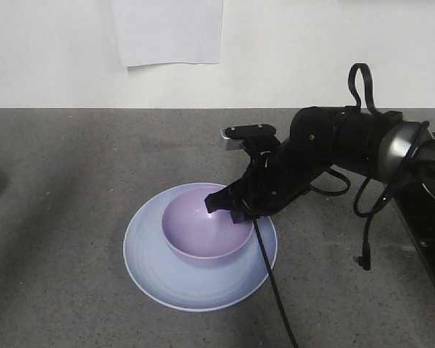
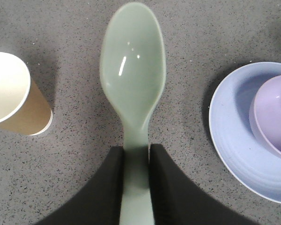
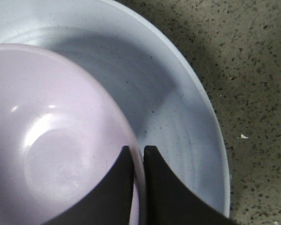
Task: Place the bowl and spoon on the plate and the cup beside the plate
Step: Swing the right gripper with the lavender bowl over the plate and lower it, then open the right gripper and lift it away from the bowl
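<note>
The lavender bowl (image 1: 203, 232) sits in the middle of the pale blue plate (image 1: 159, 279) on the grey counter. My right gripper (image 1: 227, 205) is shut on the bowl's right rim, one finger inside and one outside; its wrist view shows the bowl (image 3: 51, 140), the plate (image 3: 178, 122) and the gripper (image 3: 138, 151) pinching the rim. In the left wrist view my left gripper (image 2: 136, 151) is shut on the handle of the mint-green spoon (image 2: 133, 70), held above the counter. The brown paper cup (image 2: 14, 96) stands left of it, the plate (image 2: 234, 140) and bowl (image 2: 274, 112) right.
A white sheet of paper (image 1: 168, 32) hangs on the back wall. A loose black cable (image 1: 275, 290) trails from the right arm across the plate's edge to the front. A dark edge (image 1: 428, 246) borders the counter on the right.
</note>
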### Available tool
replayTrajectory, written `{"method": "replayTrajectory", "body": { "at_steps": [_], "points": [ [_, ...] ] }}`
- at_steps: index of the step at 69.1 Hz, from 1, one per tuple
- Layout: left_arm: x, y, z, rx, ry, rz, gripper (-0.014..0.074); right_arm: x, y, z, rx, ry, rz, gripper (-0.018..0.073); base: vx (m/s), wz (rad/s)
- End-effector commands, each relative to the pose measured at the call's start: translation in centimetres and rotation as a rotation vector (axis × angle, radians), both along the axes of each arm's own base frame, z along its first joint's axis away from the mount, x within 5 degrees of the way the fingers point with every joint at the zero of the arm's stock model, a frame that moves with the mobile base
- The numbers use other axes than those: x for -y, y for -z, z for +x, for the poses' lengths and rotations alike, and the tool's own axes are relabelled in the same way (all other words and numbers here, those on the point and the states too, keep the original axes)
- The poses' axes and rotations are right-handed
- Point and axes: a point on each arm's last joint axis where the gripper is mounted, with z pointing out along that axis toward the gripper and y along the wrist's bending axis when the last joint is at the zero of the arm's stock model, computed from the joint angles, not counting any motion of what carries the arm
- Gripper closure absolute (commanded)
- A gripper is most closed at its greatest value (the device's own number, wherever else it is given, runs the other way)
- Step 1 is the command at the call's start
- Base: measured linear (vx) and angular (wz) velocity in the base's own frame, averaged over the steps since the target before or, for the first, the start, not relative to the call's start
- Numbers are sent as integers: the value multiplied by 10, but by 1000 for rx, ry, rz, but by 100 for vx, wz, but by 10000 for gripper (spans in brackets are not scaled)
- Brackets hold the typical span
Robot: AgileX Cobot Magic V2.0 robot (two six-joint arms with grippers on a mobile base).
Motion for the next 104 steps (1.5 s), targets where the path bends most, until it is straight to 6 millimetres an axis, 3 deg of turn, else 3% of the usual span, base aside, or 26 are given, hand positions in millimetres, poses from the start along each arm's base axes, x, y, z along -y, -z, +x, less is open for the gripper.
{"method": "replayTrajectory", "body": {
  "at_steps": [1, 11, 31, 40, 57, 75, 88, 104],
  "points": [
    [-1, -12, -2, 85, 2, -16, 603, -1, -25, 2, 86, 11, 52, 489, 0, 0],
    [-1, -12, -2, 85, 2, -16, 603, -1, -25, 2, 85, 12, 52, 374, 0, 0],
    [-1, -12, -2, 85, 2, -16, 603, -1, -25, 2, 81, 31, 55, 49, 0, 0],
    [-1, -12, -2, 85, 2, -16, 603, 0, -27, 2, 88, 30, 47, -34, 0, 0],
    [-1, -12, -2, 85, 2, -16, 603, 9, -63, -10, 177, 29, 74, -34, 0, 0],
    [-1, -12, -2, 85, 2, -16, 603, 58, -124, -32, 298, 111, 94, -32, 0, 0],
    [-1, -12, -2, 87, 4, -14, 603, 98, -167, -66, 381, 160, 66, -32, 0, 0],
    [-1, -12, -2, 90, 12, -8, 603, 118, -203, -117, 464, 159, 40, -32, 0, 0]
  ]
}}
